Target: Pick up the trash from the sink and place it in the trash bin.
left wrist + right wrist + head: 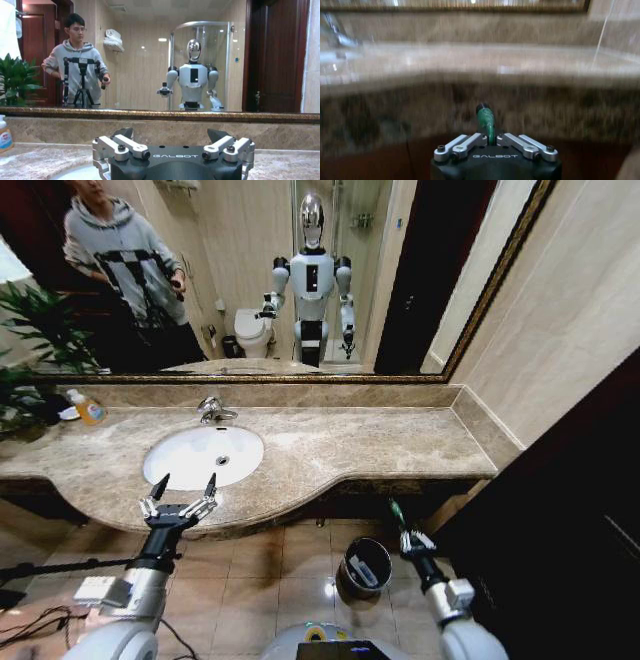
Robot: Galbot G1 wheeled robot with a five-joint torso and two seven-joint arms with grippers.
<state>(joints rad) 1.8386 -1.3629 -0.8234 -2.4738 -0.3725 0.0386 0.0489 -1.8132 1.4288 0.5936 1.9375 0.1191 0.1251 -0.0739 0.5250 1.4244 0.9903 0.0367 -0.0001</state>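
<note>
Our right gripper (398, 514) pinches the green tube (485, 119) between its fingers, just right of the bin (363, 568) on the floor, below the counter (380, 442) edge. Our left gripper (185, 486) hangs with fingers spread wide at the sink's (203, 455) front rim.

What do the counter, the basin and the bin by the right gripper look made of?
Counter: looks like polished marble, beige-brown, veined, glossy.
Basin: smooth white, probably glazed ceramic.
Bin: dark body with a shiny rim, likely metal; the body could be plastic.
Right gripper holds a small green tube, probably plastic.
</note>
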